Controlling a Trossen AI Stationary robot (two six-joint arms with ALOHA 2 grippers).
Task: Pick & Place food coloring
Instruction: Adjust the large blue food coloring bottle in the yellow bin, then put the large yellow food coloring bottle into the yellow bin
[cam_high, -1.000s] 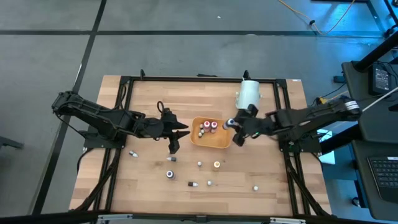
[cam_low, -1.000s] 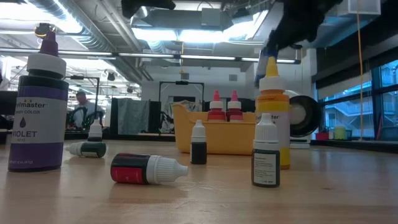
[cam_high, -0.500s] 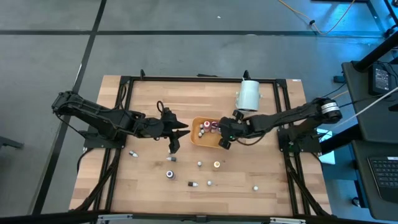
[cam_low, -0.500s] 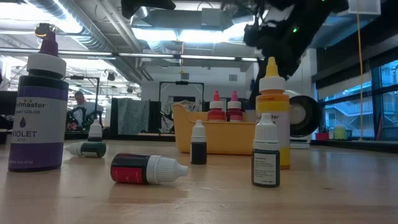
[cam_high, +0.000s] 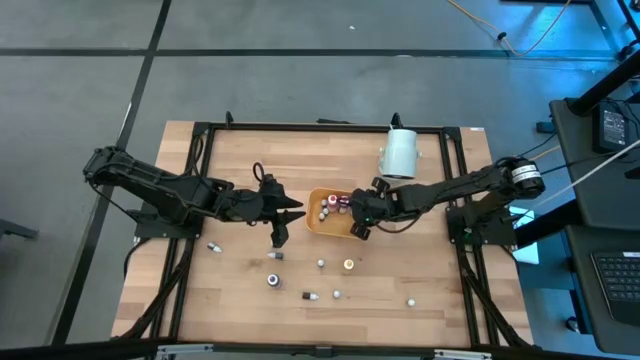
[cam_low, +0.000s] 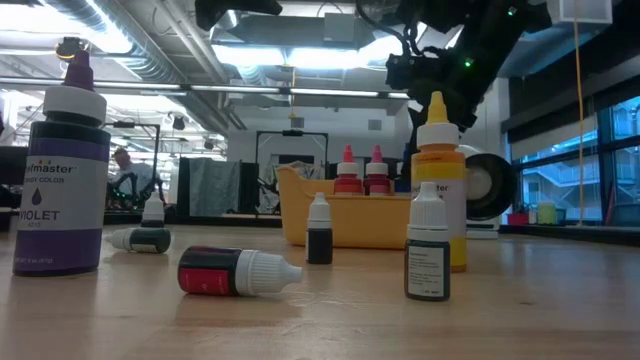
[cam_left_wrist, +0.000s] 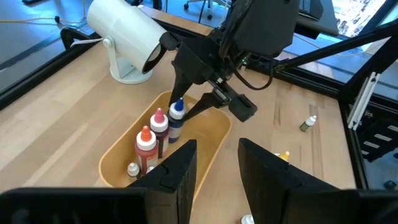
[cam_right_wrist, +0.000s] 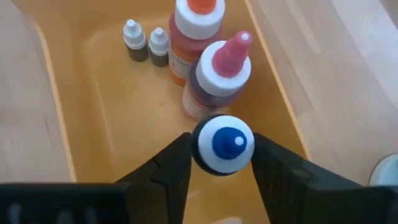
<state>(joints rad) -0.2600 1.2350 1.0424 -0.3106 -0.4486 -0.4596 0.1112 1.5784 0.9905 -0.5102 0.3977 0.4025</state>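
My left fingers (cam_high: 283, 222) hang apart over the counter (cam_high: 240, 290), just left of the orange tray (cam_high: 330, 228). My right fingers (cam_right_wrist: 222, 163) are opening around a blue-tipped bottle (cam_right_wrist: 222, 144) over the tray, beside the bottles standing inside.

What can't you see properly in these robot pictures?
- Blue-capped bottle: right wrist view, its body is hidden under its own cap, between the right gripper fingers.
- Scattered bottles: high view, too small to tell colours.
- Orange tray: low view, its wall hides the floor.
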